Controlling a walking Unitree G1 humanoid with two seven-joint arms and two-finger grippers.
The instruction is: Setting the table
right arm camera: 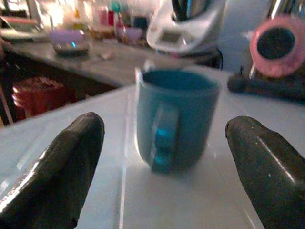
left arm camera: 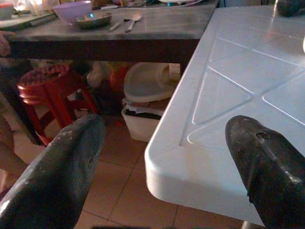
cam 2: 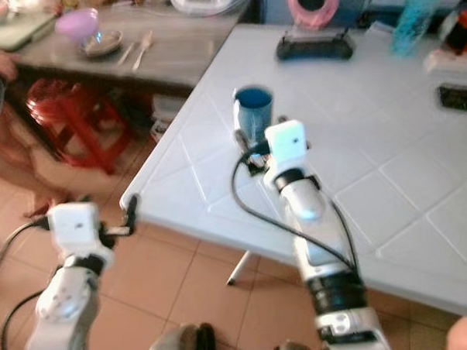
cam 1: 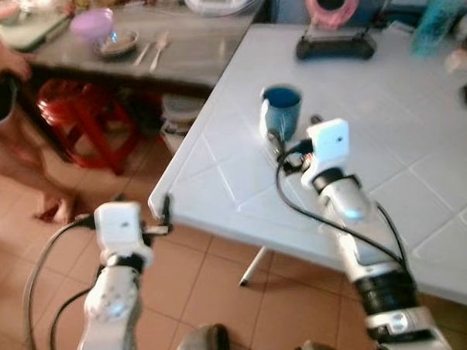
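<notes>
Two tools are in view: the right tool (right arm camera: 157,167) is held over the white worktop (cam 1: 419,174) with its fingers (right arm camera: 57,167) spread apart, and the mug (right arm camera: 174,119) stands upright just ahead, between them but untouched, handle turned toward the tool. For a sound grasp, the tool would best be advanced until the mug body sits deep between the fingers, then closed squarely across it, clear of the handle. The left tool (left arm camera: 162,176), fingers also apart, is held just off the worktop's corner.
</notes>
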